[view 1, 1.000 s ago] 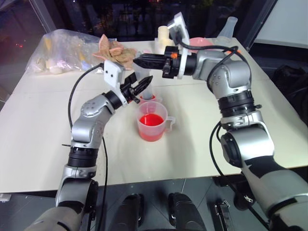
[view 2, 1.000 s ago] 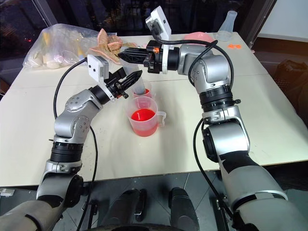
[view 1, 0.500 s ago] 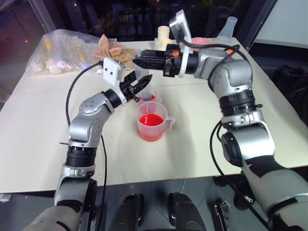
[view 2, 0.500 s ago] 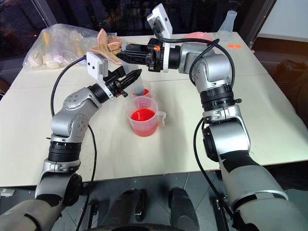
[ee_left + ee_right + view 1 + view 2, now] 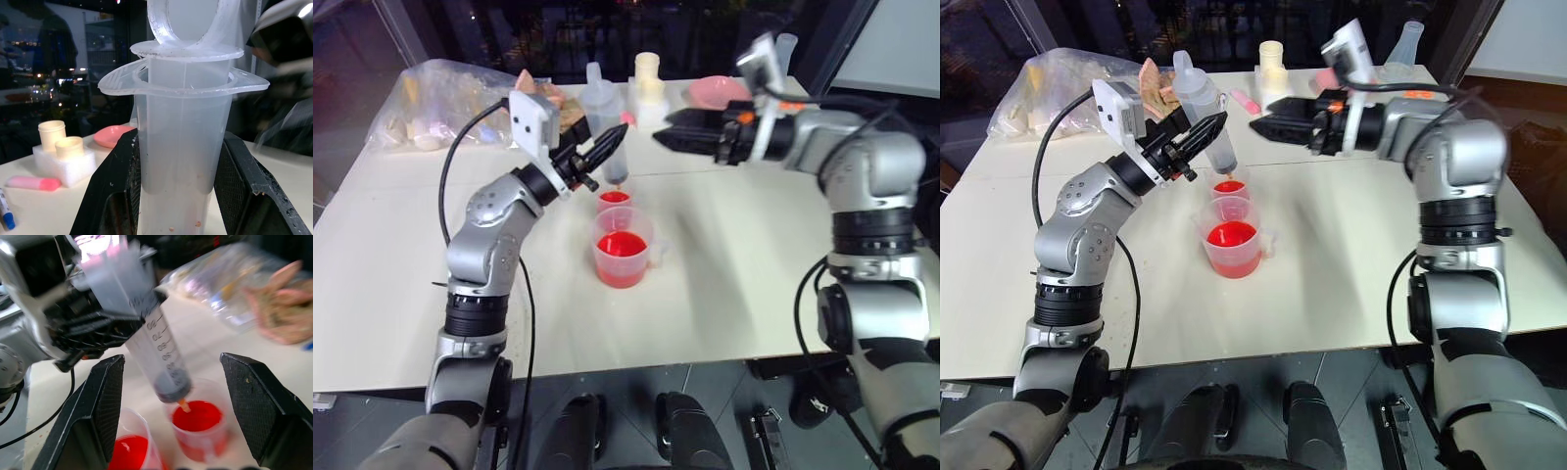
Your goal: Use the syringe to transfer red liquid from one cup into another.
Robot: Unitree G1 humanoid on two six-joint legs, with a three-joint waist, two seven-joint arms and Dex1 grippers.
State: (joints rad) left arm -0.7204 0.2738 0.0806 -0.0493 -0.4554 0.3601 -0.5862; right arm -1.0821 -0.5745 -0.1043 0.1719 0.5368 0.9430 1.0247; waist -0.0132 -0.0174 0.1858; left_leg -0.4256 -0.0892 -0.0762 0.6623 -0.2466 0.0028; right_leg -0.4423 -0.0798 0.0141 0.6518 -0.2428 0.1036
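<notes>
Left gripper (image 5: 1197, 140) clamped on the syringe (image 5: 1206, 125), barrel squeezed between both black fingers (image 5: 117, 191) just under the flange. Right gripper (image 5: 1268, 128) off to the side, jaws spread wide, grasping nothing, well clear of the plunger. Syringe hanging tilted, orange tip (image 5: 183, 405) poised just above the small cup (image 5: 1231, 191), not dipping into the red liquid (image 5: 198, 416) there. Plunger looks pushed fully home, dark seal sitting right down at the tip end, barrel clear and seemingly empty bar a few reddish specks on the inside wall. Big cup (image 5: 1233, 249) with the handle standing just in front of the small one on the white table (image 5: 1351, 264), red in it too, about half full. Best play from here, by the look of it: keep the barrel steady and the tip over a cup mouth while any last drop falls, avoid swinging across bare table, then carry the tip low into the big cup before drawing again. Grip tight enough to stop the smooth barrel sliding, not so tight as to skew it.
</notes>
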